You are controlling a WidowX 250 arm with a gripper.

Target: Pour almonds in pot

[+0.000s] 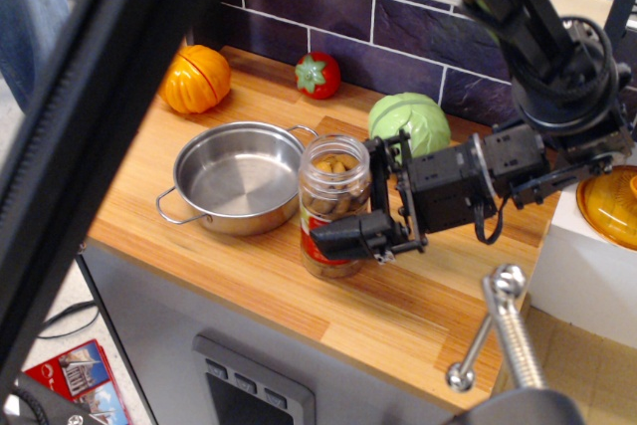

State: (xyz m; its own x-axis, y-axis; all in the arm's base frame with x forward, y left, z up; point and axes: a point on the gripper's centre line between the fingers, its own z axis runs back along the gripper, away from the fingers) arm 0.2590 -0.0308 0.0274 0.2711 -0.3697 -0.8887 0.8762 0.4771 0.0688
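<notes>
Jar gripped, pour not yet begun

We saw the gripper (370, 191), reaching in from three o'clock, with its jaws clenched around the clear jar of almonds (332, 206), which stood upright on the worktop (398, 306) just beside the pot (239, 178), at the pot's four o'clock. The jar was open-topped, red-labelled and well filled with brown nuts. We judged the risk to be tipping too early or too fast: nuts could spill onto the wood short of the rim, or the smooth jar could slip in the jaws.

almonds (333, 201) jar right of pot (239, 176).
</notes>
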